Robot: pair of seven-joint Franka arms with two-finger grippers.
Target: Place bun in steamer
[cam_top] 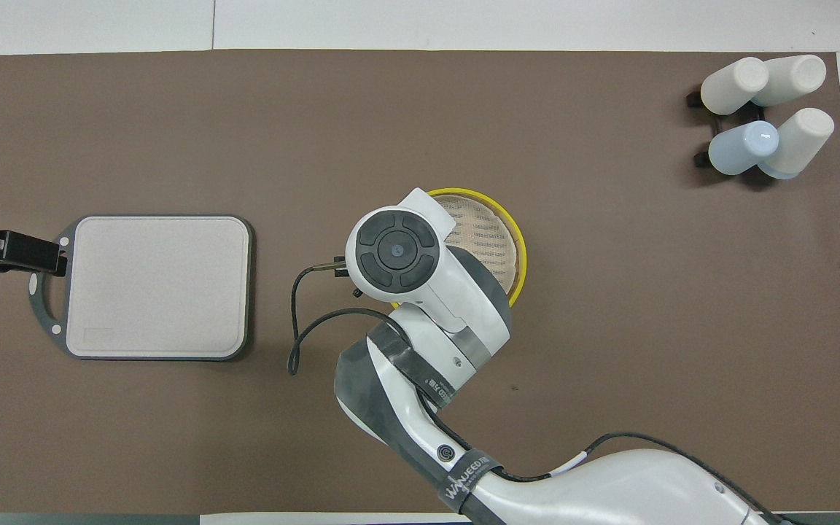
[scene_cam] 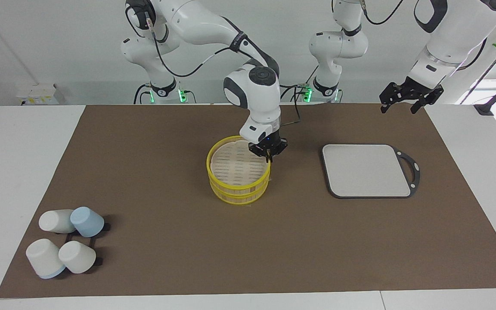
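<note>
The steamer stands mid-mat as two stacked yellow-rimmed tiers, and its slatted top shows. In the overhead view, the steamer is half covered by my right arm. My right gripper is down at the top tier's rim, on the side toward the left arm's end. It is hidden under the wrist in the overhead view. My left gripper waits open and empty in the air near the mat's edge at the left arm's end; it also shows in the overhead view. No bun shows anywhere.
A grey rectangular board with a dark handle lies bare beside the steamer, toward the left arm's end. Several upturned cups, white and pale blue, sit on a black rack at the mat's corner toward the right arm's end.
</note>
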